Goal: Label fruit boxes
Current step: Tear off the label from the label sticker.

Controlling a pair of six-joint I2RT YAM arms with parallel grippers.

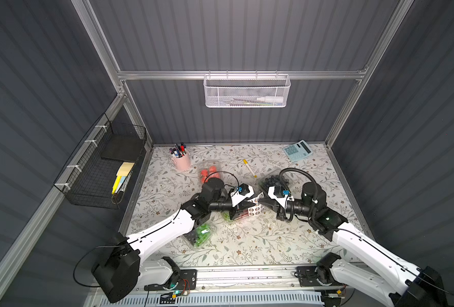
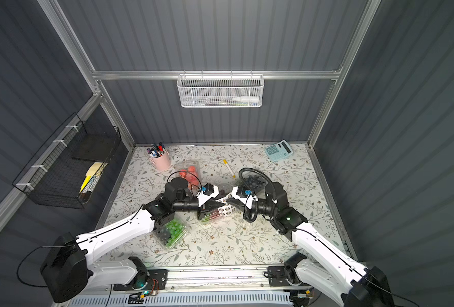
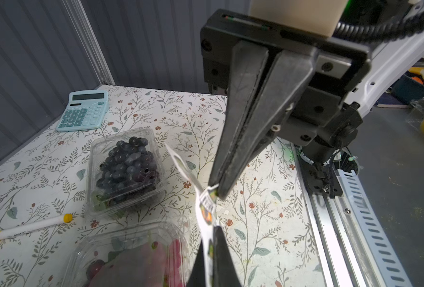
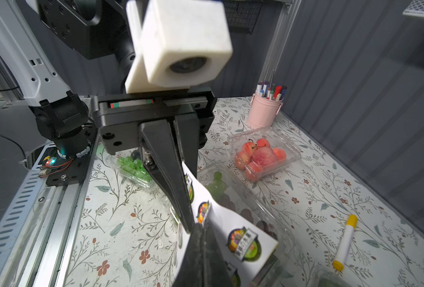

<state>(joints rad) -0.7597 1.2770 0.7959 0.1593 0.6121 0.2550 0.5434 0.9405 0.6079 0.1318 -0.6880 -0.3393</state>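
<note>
Both grippers meet mid-table over the green-and-red grape box [image 1: 227, 216] [image 4: 230, 191]. A white sticker sheet [image 4: 233, 233] [image 1: 255, 210] hangs between them. My left gripper [image 3: 211, 236] [image 1: 253, 205] is shut on one edge of it. My right gripper [image 4: 201, 227] [image 1: 260, 200] is shut on the sheet too, tip to tip with the left. The blueberry box [image 3: 126, 171] [image 1: 271, 180] lies behind the right wrist. The red fruit box [image 4: 263, 154] [image 1: 208, 171] lies behind the left wrist. The green-and-black grape box [image 1: 199, 234] [image 2: 172, 231] sits partly under the left forearm.
A pink pen cup [image 1: 180, 159] stands at the back left and a blue calculator [image 1: 297, 150] at the back right. A white marker with yellow caps [image 1: 249, 168] lies between the red fruit and blueberry boxes. Wire baskets hang on the left wall [image 1: 101, 170] and back wall [image 1: 246, 90].
</note>
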